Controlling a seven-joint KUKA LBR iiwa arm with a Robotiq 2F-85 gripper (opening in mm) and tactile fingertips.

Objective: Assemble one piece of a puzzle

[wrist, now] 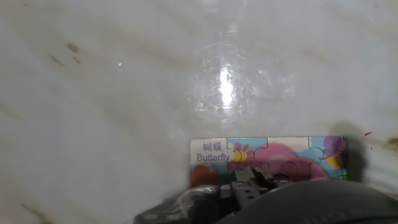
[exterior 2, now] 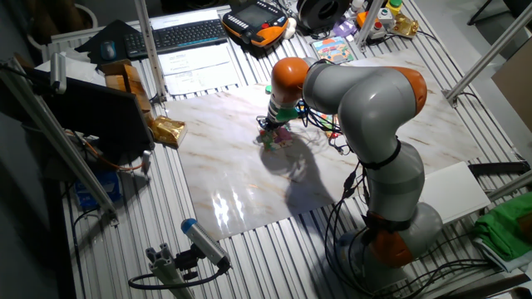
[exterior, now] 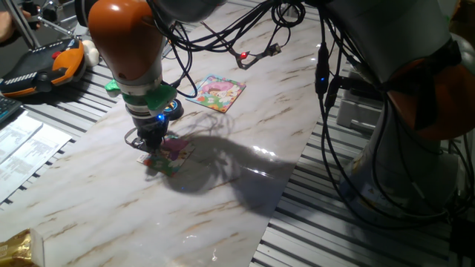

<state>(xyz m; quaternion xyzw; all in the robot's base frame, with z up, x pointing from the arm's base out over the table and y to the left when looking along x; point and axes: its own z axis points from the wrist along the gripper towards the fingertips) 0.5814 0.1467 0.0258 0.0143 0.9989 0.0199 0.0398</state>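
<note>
Piece: not made out as a separate item in any view; if present, it is hidden under the gripper (exterior: 152, 152), at the near edge of the puzzle board.

Puzzle board (wrist: 273, 158): small, pink and multicoloured, printed "Butterfly" at one corner; lies flat on the marble tabletop (exterior: 89, 200), directly beneath the fingertips and reaching out ahead of them in the hand view.

Gripper: lowered onto or just above this board, fingers pointing straight down; the jaws are fully shut, with nothing between them.

Second puzzle board (exterior: 217, 93): pink with yellow border, flat on the marble, well apart from the jaws, on the far side of the arm.

Teach pendant (exterior: 41, 63): orange and black, off the marble, well away from the jaws.
</note>
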